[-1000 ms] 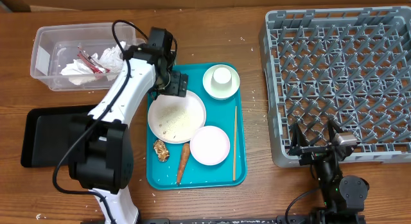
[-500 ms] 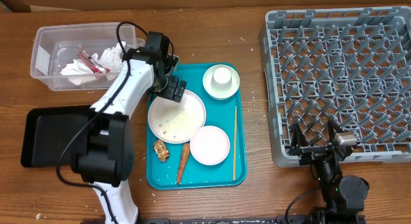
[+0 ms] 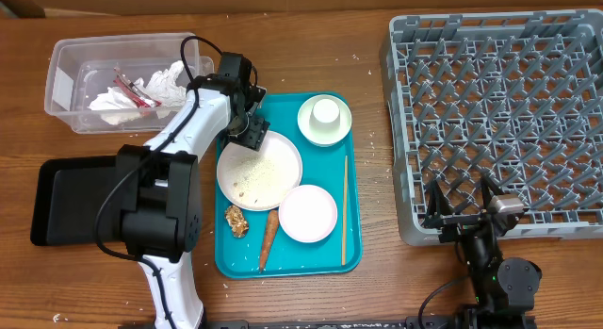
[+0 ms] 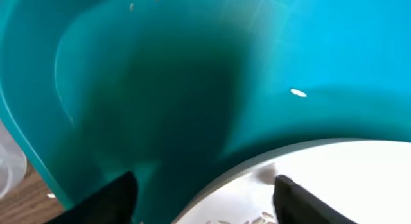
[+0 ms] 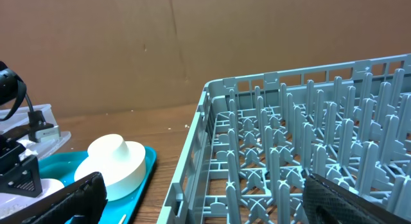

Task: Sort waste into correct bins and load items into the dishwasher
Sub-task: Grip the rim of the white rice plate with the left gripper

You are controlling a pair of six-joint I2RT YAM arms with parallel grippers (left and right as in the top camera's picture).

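The rice plate (image 3: 259,171) lies flat and face up on the teal tray (image 3: 350,258), with loose rice (image 3: 252,169) scattered over it. Being round, it has no long axis. Its rim curves through the gap between my left fingers (image 4: 112,198). One tip is over the plate and the other over bare tray. My left gripper (image 3: 247,131) stands partly open and has hold of nothing.

Across the plate from those fingers, the carrot (image 3: 268,239) lies on a slant, thick end toward the plate and thin tip pointing away. A brown lump (image 3: 236,221) sits beside it. Past a smaller white plate (image 3: 307,213), the chopstick (image 3: 345,211) runs straight along the tray's far edge. A cup (image 3: 325,111) sits upturned on the green saucer (image 3: 325,131).

Behind my left fingers, the clear tub (image 3: 66,56) holds the napkin (image 3: 160,84) and red wrapper (image 3: 127,87). A pale patch on the tub's end wall is too small to read.

My right gripper (image 5: 205,205) is wide open and empty, near the grey rack (image 3: 499,112).
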